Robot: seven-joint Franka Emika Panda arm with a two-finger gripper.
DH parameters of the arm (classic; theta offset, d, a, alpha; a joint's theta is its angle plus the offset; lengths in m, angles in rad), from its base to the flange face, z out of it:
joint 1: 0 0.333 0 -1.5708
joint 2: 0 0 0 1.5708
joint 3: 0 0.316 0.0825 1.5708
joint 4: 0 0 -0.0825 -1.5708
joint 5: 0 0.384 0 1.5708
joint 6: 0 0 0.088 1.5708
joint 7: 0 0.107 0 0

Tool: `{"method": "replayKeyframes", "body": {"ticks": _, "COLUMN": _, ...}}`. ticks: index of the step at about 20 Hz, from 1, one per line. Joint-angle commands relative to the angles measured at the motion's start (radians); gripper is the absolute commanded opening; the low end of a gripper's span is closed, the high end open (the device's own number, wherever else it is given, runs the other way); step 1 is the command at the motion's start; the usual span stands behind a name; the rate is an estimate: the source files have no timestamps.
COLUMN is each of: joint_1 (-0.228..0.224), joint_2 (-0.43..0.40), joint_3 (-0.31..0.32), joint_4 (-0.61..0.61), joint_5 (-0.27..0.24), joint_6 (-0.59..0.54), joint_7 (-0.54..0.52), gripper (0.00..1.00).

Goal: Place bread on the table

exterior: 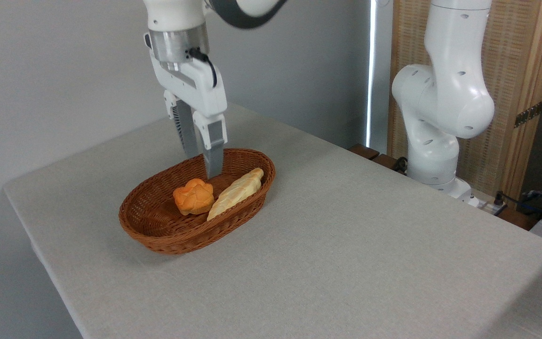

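Camera view showed the tool (pixel 201 165) empty, apparently parted, poised above the bun (pixel 193 196) in its basket (pixel 167 238), aligned for pickup.

You have a matt, cloth-like bench (pixel 346 245), a rough woven wicker basket (pixel 167 235), a bun (pixel 193 196) with a faint sheen, dull grey ribbed fingers (pixel 214 160), and glossy white plastic arm casing (pixel 445 99).

Buns: one (pixel 193 196), orange, just below gripper (pixel 202 166) tips, slightly left.
Loaves: one (pixel 235 192), pale, below and right of tips, touching bun.
Baskets: one (pixel 158 235), wicker, beneath tips, holding both breads.
Tables: one (pixel 346 245), under everything.
Arms: one (pixel 442 99), base far right of gripper.
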Motion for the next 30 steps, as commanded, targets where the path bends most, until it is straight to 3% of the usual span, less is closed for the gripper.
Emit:
{"method": "replayKeyframes", "body": {"ticks": 1, "joint_1": -0.013, "joint_2": -0.054, "joint_3": 0.011, "joint_4": -0.130, "joint_5": -0.127, "joint_6": 0.173, "joint_7": 0.007, "gripper": 1.00}}
{"method": "replayKeyframes", "body": {"ticks": 2, "joint_1": -0.019, "joint_2": -0.056, "joint_3": 0.012, "joint_4": -0.150, "joint_5": -0.150, "joint_6": 0.199, "joint_7": 0.013, "gripper": 1.00}}
{"method": "replayKeyframes", "body": {"ticks": 7, "joint_1": -0.085, "joint_2": -0.080, "joint_3": 0.012, "joint_4": -0.248, "joint_5": -0.161, "joint_6": 0.308, "joint_7": 0.013, "gripper": 1.00}}
{"method": "replayKeyframes", "body": {"ticks": 9, "joint_1": -0.107, "joint_2": -0.082, "joint_3": 0.014, "joint_4": -0.272, "joint_5": -0.187, "joint_6": 0.343, "joint_7": 0.013, "gripper": 1.00}}
{"method": "replayKeyframes", "body": {"ticks": 18, "joint_1": -0.133, "joint_2": -0.083, "joint_3": 0.014, "joint_4": -0.357, "joint_5": -0.177, "joint_6": 0.474, "joint_7": 0.017, "gripper": 1.00}}
{"method": "replayKeyframes", "body": {"ticks": 25, "joint_1": -0.134, "joint_2": -0.034, "joint_3": 0.012, "joint_4": -0.363, "joint_5": -0.174, "joint_6": 0.548, "joint_7": 0.019, "gripper": 1.00}}
{"method": "replayKeyframes", "body": {"ticks": 30, "joint_1": -0.134, "joint_2": -0.013, "joint_3": 0.011, "joint_4": -0.365, "joint_5": -0.101, "joint_6": 0.555, "joint_7": 0.019, "gripper": 1.00}}
